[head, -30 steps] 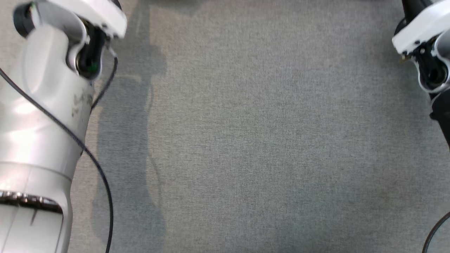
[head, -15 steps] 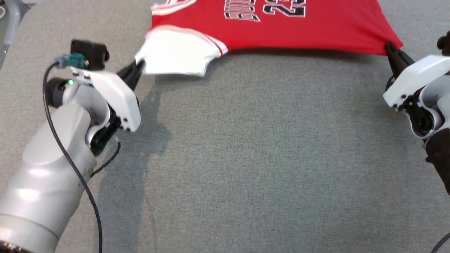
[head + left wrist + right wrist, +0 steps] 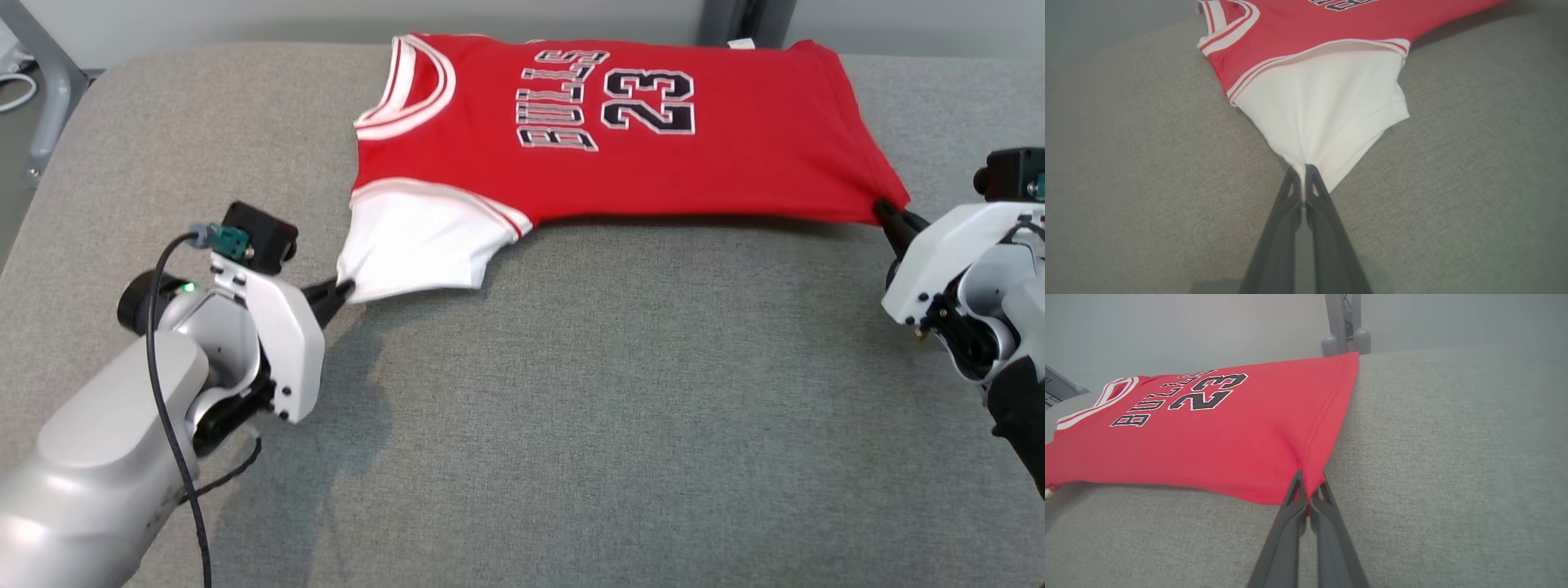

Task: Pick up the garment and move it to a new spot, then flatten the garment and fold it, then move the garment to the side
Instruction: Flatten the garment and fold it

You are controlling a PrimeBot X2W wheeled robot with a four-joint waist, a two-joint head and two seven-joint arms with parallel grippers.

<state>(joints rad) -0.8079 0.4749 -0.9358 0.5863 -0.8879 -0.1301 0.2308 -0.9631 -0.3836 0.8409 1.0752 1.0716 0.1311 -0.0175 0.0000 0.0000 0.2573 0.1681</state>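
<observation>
The garment (image 3: 735,171) is spread taut over the far part of the grey worktop (image 3: 571,408). The left gripper (image 3: 343,292) has its fingers clamped on the white sleeve, and the right gripper (image 3: 883,211) has its fingers clamped on the red hem corner.

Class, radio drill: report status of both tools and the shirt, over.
Left tool shut on white sleeve. Right tool shut on red hem corner. Shirt stretched between them, print up. Nothing blocking on grey surface.
</observation>
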